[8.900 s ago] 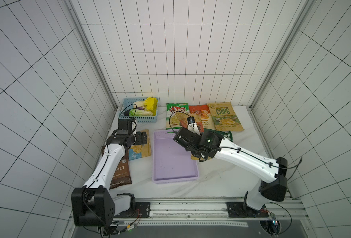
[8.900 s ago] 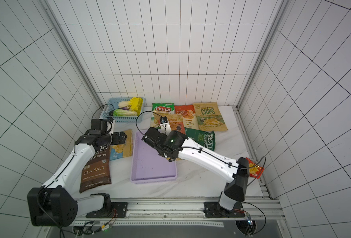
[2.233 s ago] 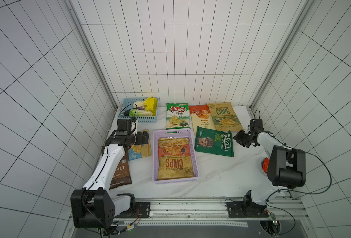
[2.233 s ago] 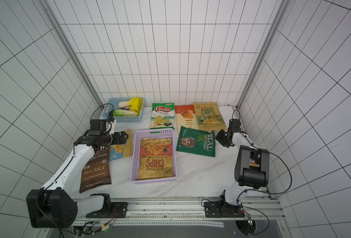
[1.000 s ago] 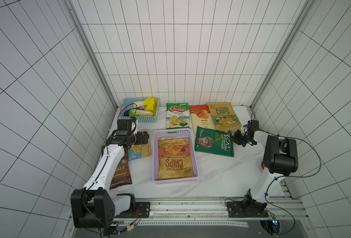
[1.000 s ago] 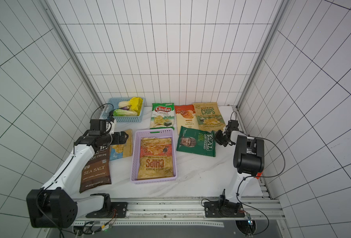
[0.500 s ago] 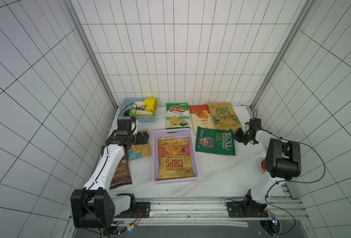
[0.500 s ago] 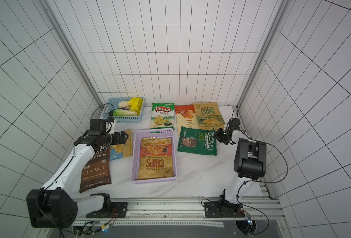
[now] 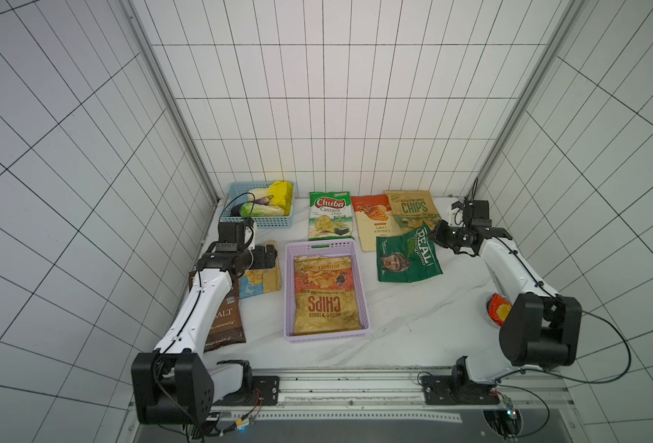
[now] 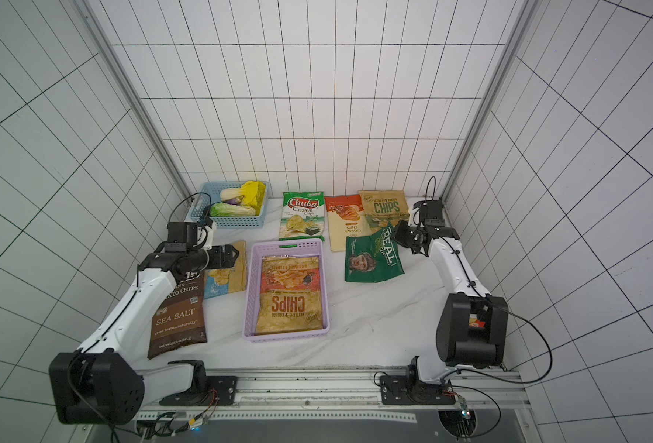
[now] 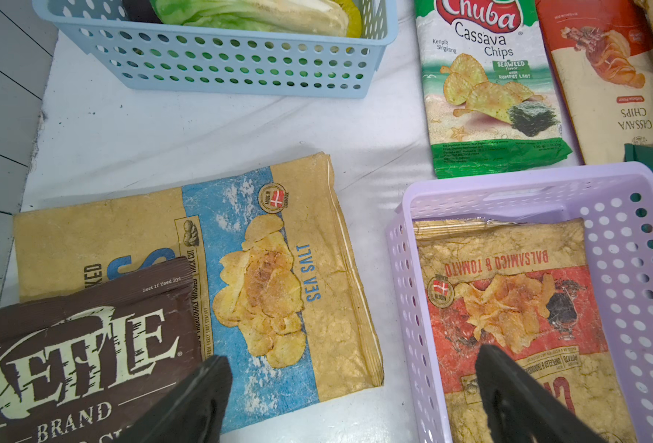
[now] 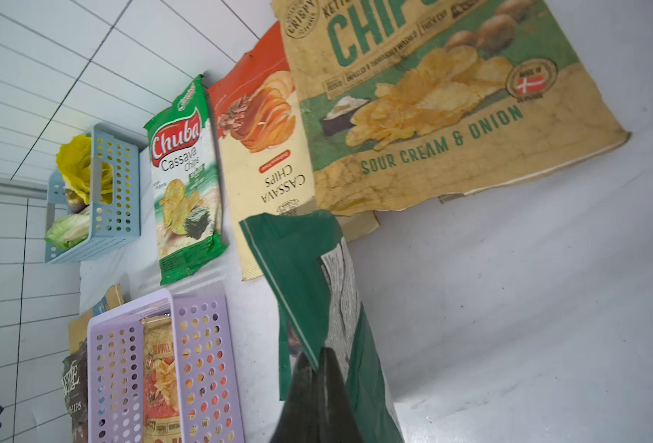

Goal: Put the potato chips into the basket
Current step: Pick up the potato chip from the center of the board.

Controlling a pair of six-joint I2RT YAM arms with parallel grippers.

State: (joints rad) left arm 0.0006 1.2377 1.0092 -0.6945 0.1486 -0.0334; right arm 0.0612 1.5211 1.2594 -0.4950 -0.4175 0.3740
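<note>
Brown Kettle bag (image 9: 226,319), far left, overlaps tan sea-salt bag (image 9: 262,279); left end effector (image 9: 269,256) above, wide open, empty. Lilac basket (image 9: 289,291): tan-red CHIPS bag (image 9: 327,295) inside. Behind: green Chuba (image 9: 328,220), orange-cream cassava (image 9: 374,227), tan-green CHIPS (image 9: 413,209). Dark green REAL bag (image 9: 405,260): edge pinched in closed right end effector (image 9: 440,234).

White marble table (image 9: 413,326) bears a lilac basket (image 9: 327,336), a blue basket (image 9: 256,221) and a sea-salt bag (image 11: 279,268) beneath the fingers (image 11: 206,395) of the left gripper (image 11: 350,360).
</note>
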